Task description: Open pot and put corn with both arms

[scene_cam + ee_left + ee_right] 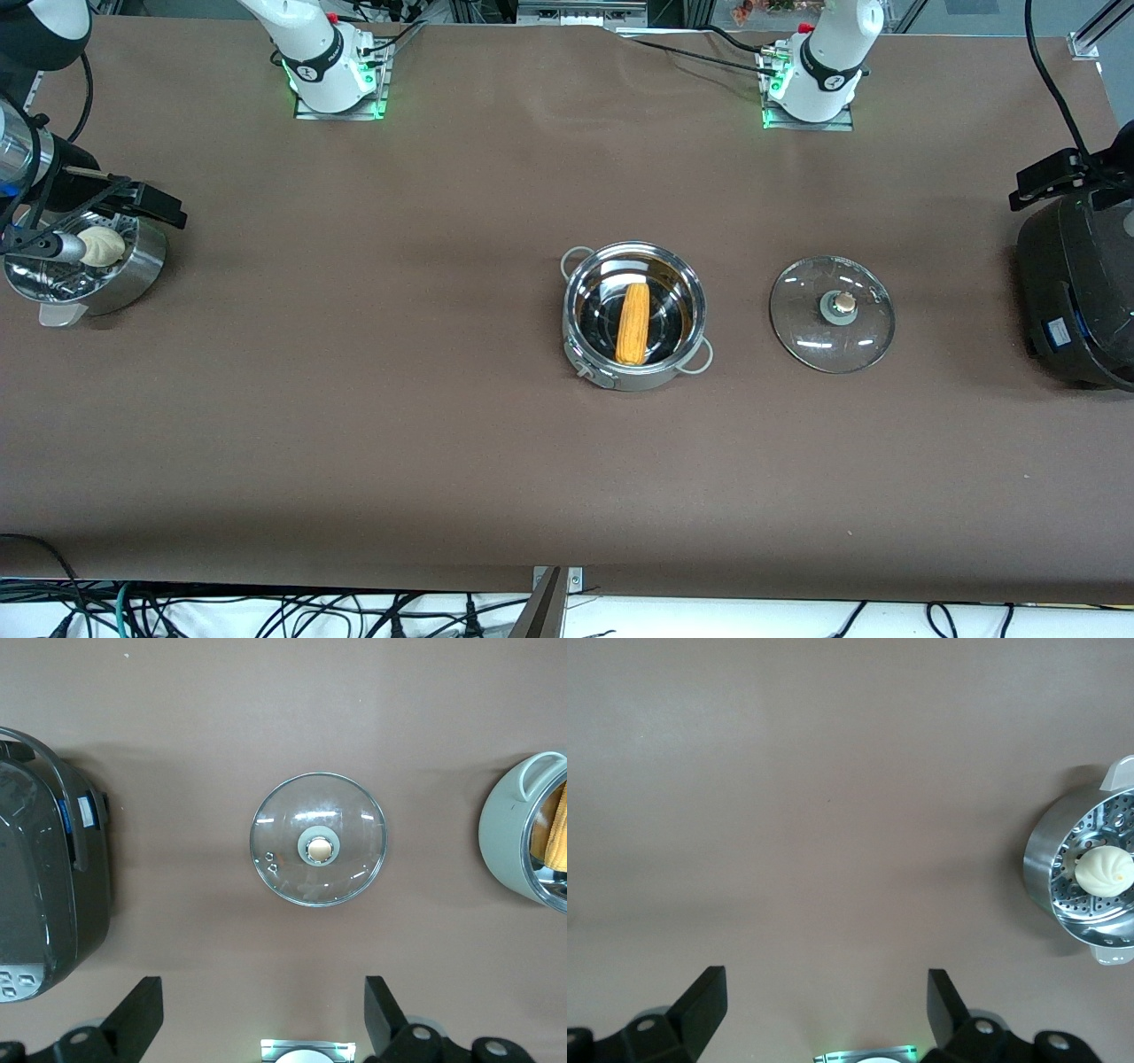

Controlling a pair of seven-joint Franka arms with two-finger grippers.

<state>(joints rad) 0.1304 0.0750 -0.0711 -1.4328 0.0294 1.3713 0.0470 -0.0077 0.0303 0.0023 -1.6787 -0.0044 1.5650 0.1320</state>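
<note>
The pot (634, 316) stands uncovered at mid-counter, roughly midway between the base edge and the camera edge. The corn (633, 323) lies inside it, flat on the bottom. The lid (832, 314) rests knob-up on the counter just beside the pot, toward the left arm's end. Judged from this layout, both steps of the task appear done.

Handling, as a judgement: the corn looks stiff and light, with a bumpy surface that should give fair grip; it is best taken across its middle, since the tapered ends could slip. The pot is polished steel, likely slippery on its wall, so the loop handles are the sound hold. The lid is glass and fragile; the knob (318, 849) is the only sensible point of hold.

The left end effector (264, 1014) hangs over the counter near the lid, fingers apart and empty. The right end effector (826, 1010) hangs over bare counter near the steamer (1090, 873), fingers apart and empty.

View differences: the front view alone shows the corn whole in the pot. The left wrist view shows the lid's steam holes and only the pot's edge. The right wrist view shows the bun (1104, 871) on the perforated steamer floor. The cooker (1076, 292) stands at the left arm's end edge.
</note>
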